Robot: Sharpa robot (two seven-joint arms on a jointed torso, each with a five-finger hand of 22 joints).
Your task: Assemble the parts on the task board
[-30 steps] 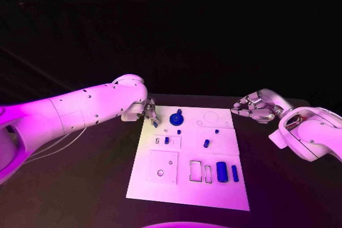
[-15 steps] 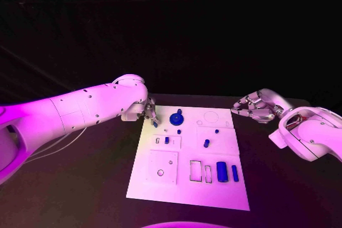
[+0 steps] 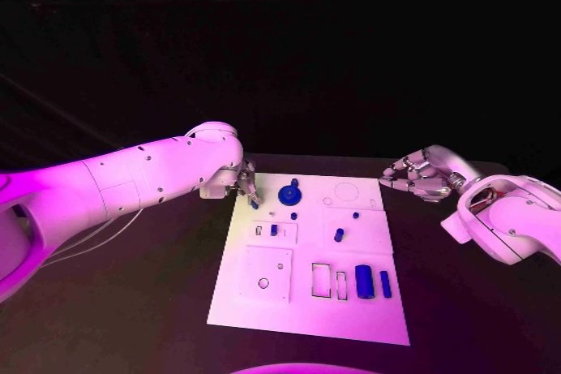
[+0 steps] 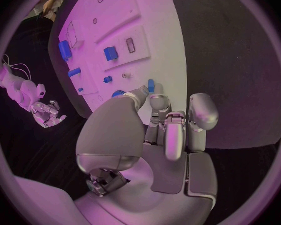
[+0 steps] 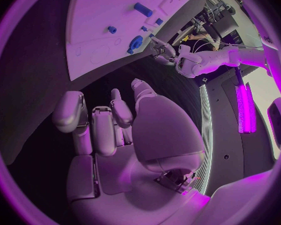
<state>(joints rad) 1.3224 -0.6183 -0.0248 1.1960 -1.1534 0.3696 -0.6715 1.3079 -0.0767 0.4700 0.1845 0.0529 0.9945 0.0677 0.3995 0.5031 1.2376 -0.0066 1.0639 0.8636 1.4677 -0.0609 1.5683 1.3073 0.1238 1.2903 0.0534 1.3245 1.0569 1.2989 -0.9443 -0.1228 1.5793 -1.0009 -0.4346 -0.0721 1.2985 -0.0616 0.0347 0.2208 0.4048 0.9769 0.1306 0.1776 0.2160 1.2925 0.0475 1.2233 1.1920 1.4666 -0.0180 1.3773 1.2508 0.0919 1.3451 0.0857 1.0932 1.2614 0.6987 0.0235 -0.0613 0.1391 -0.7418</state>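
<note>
The white rectangular task board (image 3: pixel 310 260) lies flat in the middle of the black table (image 3: pixel 140 309). On its far end sits a round blue disc part (image 3: pixel 289 196); a small blue peg (image 3: pixel 274 229) and a short blue block (image 3: pixel 339 235) stand in the middle rows, and a large blue cylinder (image 3: pixel 365 281) lies beside a slim blue bar (image 3: pixel 386 284) at the near right.

The left robot hand (image 3: pixel 243 187) is at the board's far left corner, just beside the blue disc part. In the left wrist view its fingers (image 4: pixel 172 130) are curled in, and a small blue piece (image 4: pixel 151 85) shows right at the fingertips; whether it is pinched or merely lies beneath them cannot be told.

The right robot hand (image 3: pixel 415 178) hangs off the board's far right corner, apart from every part. The right wrist view shows its fingers (image 5: pixel 93 127) bent inward with nothing between them.
</note>
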